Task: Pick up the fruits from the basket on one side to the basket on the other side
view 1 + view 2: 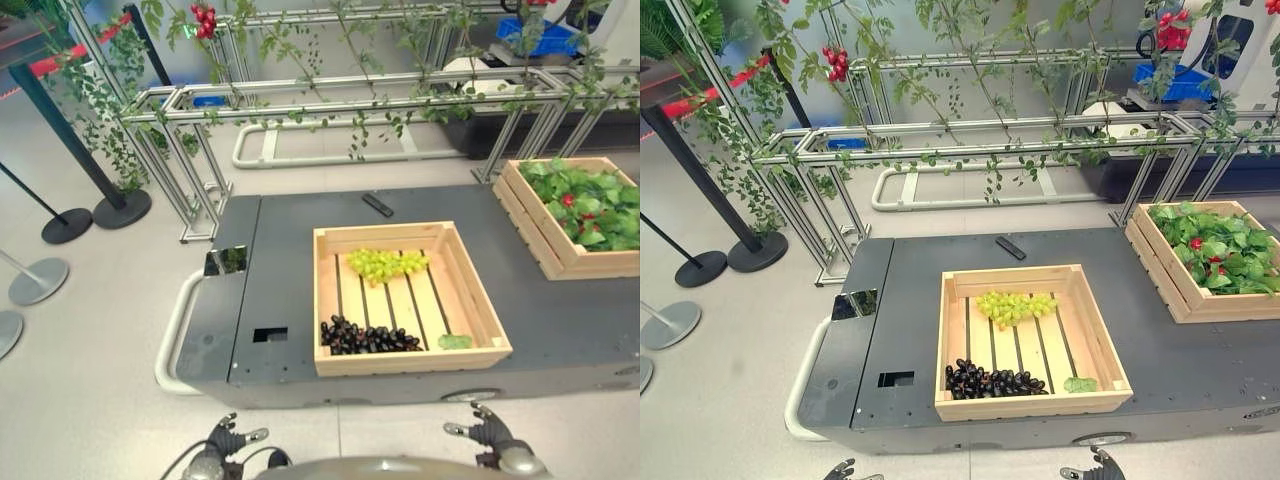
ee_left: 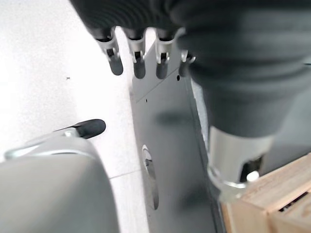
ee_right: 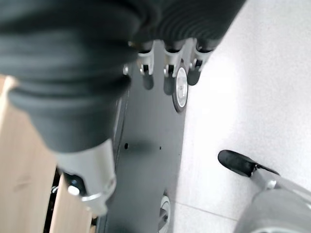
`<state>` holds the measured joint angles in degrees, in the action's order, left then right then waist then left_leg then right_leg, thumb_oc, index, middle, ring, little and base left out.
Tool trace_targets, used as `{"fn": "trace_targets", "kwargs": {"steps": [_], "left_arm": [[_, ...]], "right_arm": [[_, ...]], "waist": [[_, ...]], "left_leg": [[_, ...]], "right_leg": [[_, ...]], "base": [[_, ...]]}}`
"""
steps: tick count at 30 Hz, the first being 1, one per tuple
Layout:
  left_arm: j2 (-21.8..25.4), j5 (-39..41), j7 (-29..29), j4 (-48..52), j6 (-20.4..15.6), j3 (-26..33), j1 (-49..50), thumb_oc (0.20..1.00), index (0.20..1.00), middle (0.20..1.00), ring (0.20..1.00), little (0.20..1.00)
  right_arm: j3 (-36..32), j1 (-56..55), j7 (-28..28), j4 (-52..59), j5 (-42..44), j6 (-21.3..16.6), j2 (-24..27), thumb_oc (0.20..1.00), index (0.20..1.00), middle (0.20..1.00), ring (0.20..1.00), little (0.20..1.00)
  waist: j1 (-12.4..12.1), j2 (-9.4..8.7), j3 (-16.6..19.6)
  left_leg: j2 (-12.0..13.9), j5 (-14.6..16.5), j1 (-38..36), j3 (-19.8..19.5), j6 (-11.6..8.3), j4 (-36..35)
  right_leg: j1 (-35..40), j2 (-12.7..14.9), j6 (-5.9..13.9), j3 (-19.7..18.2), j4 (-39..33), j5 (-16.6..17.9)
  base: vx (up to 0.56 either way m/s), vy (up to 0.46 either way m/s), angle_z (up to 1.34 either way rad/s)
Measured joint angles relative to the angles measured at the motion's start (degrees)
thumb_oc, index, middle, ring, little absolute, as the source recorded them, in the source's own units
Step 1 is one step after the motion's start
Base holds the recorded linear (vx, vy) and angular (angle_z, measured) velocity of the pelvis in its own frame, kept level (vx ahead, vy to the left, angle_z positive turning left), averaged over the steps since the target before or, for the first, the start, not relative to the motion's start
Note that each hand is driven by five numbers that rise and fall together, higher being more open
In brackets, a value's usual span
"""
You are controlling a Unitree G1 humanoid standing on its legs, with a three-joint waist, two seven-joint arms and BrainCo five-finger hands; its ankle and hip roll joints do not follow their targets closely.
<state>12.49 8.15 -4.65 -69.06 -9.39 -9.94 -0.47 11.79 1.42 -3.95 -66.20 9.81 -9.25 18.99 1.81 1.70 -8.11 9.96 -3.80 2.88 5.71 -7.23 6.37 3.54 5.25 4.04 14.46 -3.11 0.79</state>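
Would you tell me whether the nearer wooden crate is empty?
Not empty: the nearer crate holds green grapes, dark grapes and a leaf.

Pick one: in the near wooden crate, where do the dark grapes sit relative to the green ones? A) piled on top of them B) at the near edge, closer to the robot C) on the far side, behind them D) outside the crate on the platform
B: the dark grapes lie along the front wall of the wooden crate, while the green grapes sit toward its far end, apart from them.
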Motion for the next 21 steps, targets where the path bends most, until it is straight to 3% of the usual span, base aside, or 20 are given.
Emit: {"fn": "trace_targets", "kwargs": {"steps": [1,3,5,6,8,10,12,13,14,15,19,21], "left_arm": [[0.26,0.00,-0.02,0.00,0.02,0.01,-0.82,1.000,1.000,1.000,1.000,1.000],[1.14,0.12,-0.15,-1.28,0.01,0.20,-1.75,1.000,1.000,1.000,1.000,1.000],[1.67,0.53,-0.29,-1.43,0.04,0.26,-1.96,1.000,1.000,1.000,1.000,1.000],[1.60,0.61,-0.36,-1.73,0.03,0.35,-1.92,1.000,1.000,1.000,1.000,1.000],[1.48,0.61,-0.44,-1.98,0.03,0.34,-2.17,1.000,1.000,1.000,1.000,1.000],[1.05,0.60,-0.65,-2.12,0.04,0.20,-2.12,1.000,1.000,1.000,1.000,1.000],[0.90,0.60,-0.99,-3.23,0.07,0.18,-1.94,1.000,1.000,1.000,1.000,1.000],[0.86,0.60,-1.24,-3.35,0.07,0.18,-1.57,1.000,1.000,1.000,1.000,1.000],[0.83,0.60,-1.34,-3.35,0.07,0.40,-1.17,1.000,1.000,1.000,1.000,1.000],[1.19,0.60,-1.47,-3.28,0.09,0.46,-1.09,1.000,1.000,1.000,1.000,1.000],[2.43,0.59,-1.73,-1.82,-0.01,0.46,-0.89,1.000,1.000,1.000,1.000,1.000],[2.46,0.59,-1.99,-0.83,-0.04,0.40,-1.37,1.000,1.000,1.000,1.000,1.000]], "right_arm": [[0.03,0.65,0.06,0.01,0.05,0.00,-0.27,1.000,1.000,1.000,1.000,1.000],[0.10,1.81,0.33,0.06,0.21,-0.10,-0.86,1.000,1.000,1.000,1.000,1.000],[0.09,1.57,0.31,-0.05,0.40,-0.12,-0.68,1.000,1.000,1.000,1.000,1.000],[0.11,1.30,0.23,-0.40,0.44,-0.08,-0.42,1.000,1.000,1.000,1.000,1.000],[0.11,0.71,-0.02,-0.36,0.49,-0.09,-0.15,1.000,1.000,1.000,1.000,1.000],[0.11,0.76,-0.27,-0.50,0.63,-0.09,0.01,1.000,1.000,1.000,1.000,1.000],[0.12,0.62,-0.34,-0.55,0.64,-0.10,-0.07,1.000,1.000,1.000,1.000,1.000],[0.14,0.54,-0.32,-0.56,0.64,-0.13,0.10,1.000,1.000,1.000,1.000,1.000],[0.11,0.66,-0.41,-0.59,0.64,-0.13,0.03,1.000,1.000,1.000,1.000,1.000],[0.26,0.74,-0.40,-0.53,0.63,-0.20,-0.57,1.000,1.000,1.000,1.000,1.000],[0.40,0.73,-0.53,-0.53,0.62,-0.53,-1.86,1.000,1.000,1.000,1.000,1.000],[0.35,1.44,-0.70,-0.60,0.63,-0.53,-1.95,1.000,1.000,1.000,1.000,1.000]], "waist": [[0.06,-0.84,-1.04],[-2.60,-3.51,-3.28],[-2.49,-5.00,-3.76],[-2.64,-4.98,-3.78],[-2.52,-5.11,-3.80],[-2.71,-4.39,-3.89],[-2.63,-3.20,-4.04],[-2.68,-1.61,-3.80],[-2.74,-0.66,-3.58],[-2.95,-1.04,-3.54],[-2.73,-3.46,-2.53],[-2.79,-3.54,-2.46]], "left_leg": [[-0.08,-0.44,1.01,-0.44,-0.63,2.66],[-0.20,-5.68,4.60,-5.52,-6.64,11.43],[-0.41,-7.29,6.96,-7.64,-5.98,14.55],[-0.91,-6.60,7.78,-6.38,-6.32,14.60],[-2.09,-6.12,6.94,-4.02,-6.80,9.61],[-4.45,-6.14,5.78,-3.65,-6.78,0.26],[-4.48,-6.54,4.79,-3.72,-6.27,-4.56],[-3.45,-6.65,3.49,-3.73,-6.11,-4.85],[-2.54,-2.77,1.86,-3.15,0.12,-6.54],[-2.68,-2.83,1.38,-2.35,1.51,-7.61],[-4.35,-2.99,1.31,-0.74,2.85,-8.70],[-4.61,-2.79,1.43,0.10,2.96,-8.70]], "right_leg": [[-0.15,0.50,-0.49,-0.39,0.77,-0.44],[-0.90,0.34,-2.37,-1.82,3.93,-1.77],[-0.55,0.54,-3.68,-1.79,3.03,-1.21],[0.19,0.41,-4.60,-1.46,2.39,-1.05],[-0.28,0.57,-4.87,-1.28,2.01,-0.91],[-1.73,0.34,-5.12,-1.36,2.00,-0.73],[-1.43,-0.95,-5.10,-1.48,1.26,-0.68],[-1.56,-2.28,-4.45,-1.73,1.16,-0.29],[-1.43,-3.25,-3.76,-2.14,1.01,0.06],[-1.34,-3.29,-3.24,-2.58,0.63,0.15],[-0.83,-1.82,-1.54,-3.07,-1.34,0.78],[-0.81,-1.53,-1.17,-3.45,-2.27,0.96]], "base": [[-0.03,-0.142,-0.15],[0.01,-0.085,-0.31],[0.09,-0.027,-0.04],[0.12,0.018,0.14],[0.14,0.044,0.09],[0.14,0.055,-0.12],[0.10,0.069,-0.11],[0.12,0.114,-0.27],[0.16,0.164,-0.38],[0.12,0.140,-0.31],[0.08,0.155,-0.03],[0.04,0.123,-0.10]]}}
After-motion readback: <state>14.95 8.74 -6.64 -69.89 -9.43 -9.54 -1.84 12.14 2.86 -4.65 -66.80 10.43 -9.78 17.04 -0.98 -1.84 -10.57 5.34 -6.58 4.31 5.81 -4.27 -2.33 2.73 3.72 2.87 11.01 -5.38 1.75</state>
